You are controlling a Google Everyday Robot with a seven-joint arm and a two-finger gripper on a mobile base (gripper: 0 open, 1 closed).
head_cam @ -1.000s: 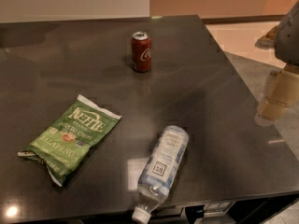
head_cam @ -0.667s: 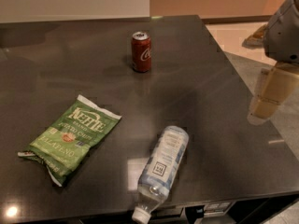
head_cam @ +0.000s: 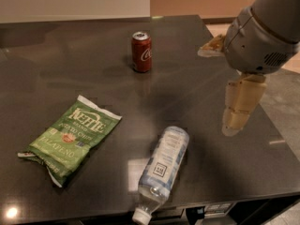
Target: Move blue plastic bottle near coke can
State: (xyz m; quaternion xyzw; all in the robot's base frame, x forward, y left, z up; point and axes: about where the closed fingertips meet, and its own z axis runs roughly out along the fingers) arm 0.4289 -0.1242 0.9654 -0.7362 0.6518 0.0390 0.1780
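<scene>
You have a dark tabletop (head_cam: 70, 55) filling most of the view, and all three things rest on it. The arm (head_cam: 265, 32) comes in from the upper right, and its gripper (head_cam: 233, 128) hangs pointing down over the right part of the tabletop, to the right of the bottle and apart from it (if it is open or closed, I cannot tell). It holds nothing. The green chip bag (head_cam: 72, 137) lies flat on the left side. The bottle (head_cam: 164, 165) lies on its side in the near middle, its white cap at the near edge, between the bag and the gripper. The can (head_cam: 141, 52) stands upright farther back, well apart from the bottle.
</scene>
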